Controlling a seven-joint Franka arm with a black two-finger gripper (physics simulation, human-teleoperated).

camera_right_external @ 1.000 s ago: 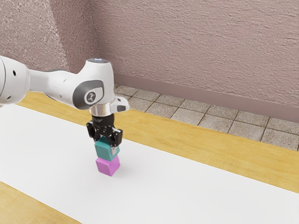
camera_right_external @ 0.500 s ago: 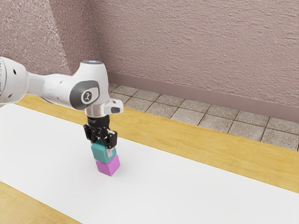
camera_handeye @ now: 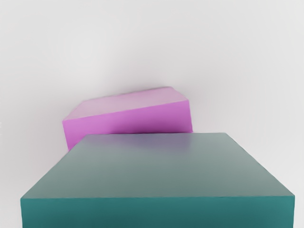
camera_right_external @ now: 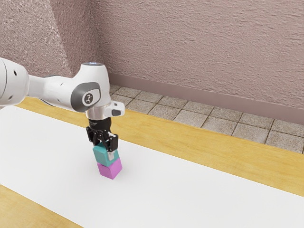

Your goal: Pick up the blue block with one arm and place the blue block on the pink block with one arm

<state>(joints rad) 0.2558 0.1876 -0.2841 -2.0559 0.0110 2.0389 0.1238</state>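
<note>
From the frame's left the arm [camera_right_external: 47, 90] reaches down left of centre. Its gripper [camera_right_external: 104, 150] is clamped on the blue block [camera_right_external: 102, 155], which is held just above the pink block [camera_right_external: 110, 168] on the tabletop [camera_right_external: 190, 190], not yet touching, so it is not stacked yet.

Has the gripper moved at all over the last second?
Yes. The gripper, shut on the blue block, has shifted toward the exterior view's left and slightly down, judged against the pink block, which has stayed put.
</note>
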